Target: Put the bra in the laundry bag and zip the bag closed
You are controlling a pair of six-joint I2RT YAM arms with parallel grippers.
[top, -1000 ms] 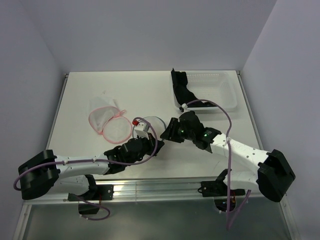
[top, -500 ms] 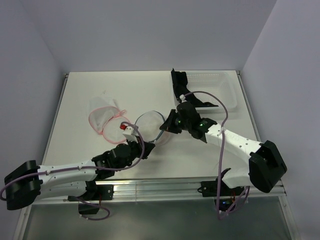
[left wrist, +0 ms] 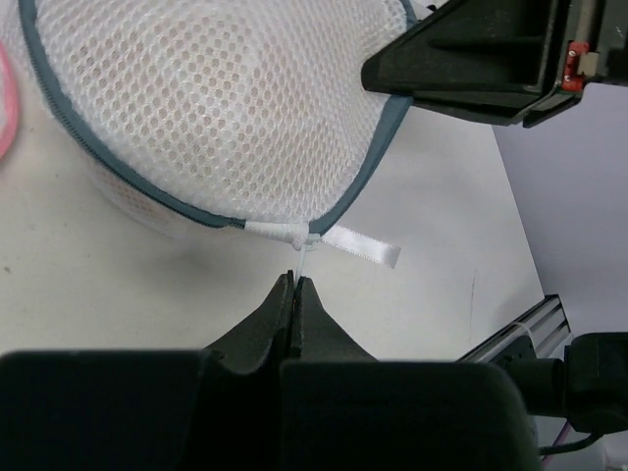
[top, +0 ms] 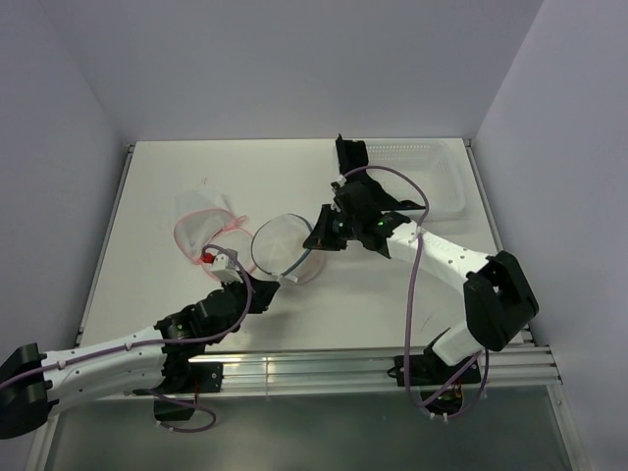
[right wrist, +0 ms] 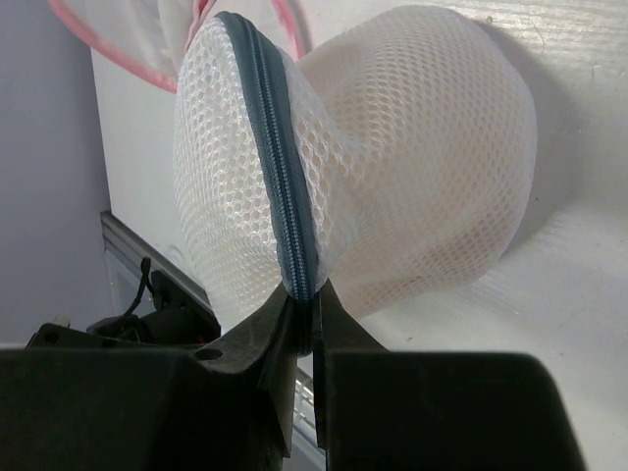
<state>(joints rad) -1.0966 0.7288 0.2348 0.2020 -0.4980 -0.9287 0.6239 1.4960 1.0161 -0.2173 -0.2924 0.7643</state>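
Observation:
The laundry bag (top: 280, 245) is a round white mesh pouch with a grey-blue zipper, standing on edge mid-table. The pink-edged bra (top: 196, 234) lies on the table just left of it, outside the bag. My left gripper (top: 275, 285) is at the bag's near side. In the left wrist view it (left wrist: 296, 282) is shut on a thin white string under the bag's ribbon tag (left wrist: 363, 245). My right gripper (top: 319, 238) is at the bag's right side. In the right wrist view it (right wrist: 316, 316) is shut on the zipper edge (right wrist: 285, 196) of the mesh (right wrist: 412, 167).
A clear plastic bin (top: 432, 182) stands at the back right, with a black item (top: 351, 162) at its left end. A metal rail (top: 343, 365) runs along the table's near edge. The bra's pink edge shows in the right wrist view (right wrist: 118, 44).
Both grippers moved left, carrying the bag toward the bra. The left arm has swung left and folded in; the bag now stands more upright.

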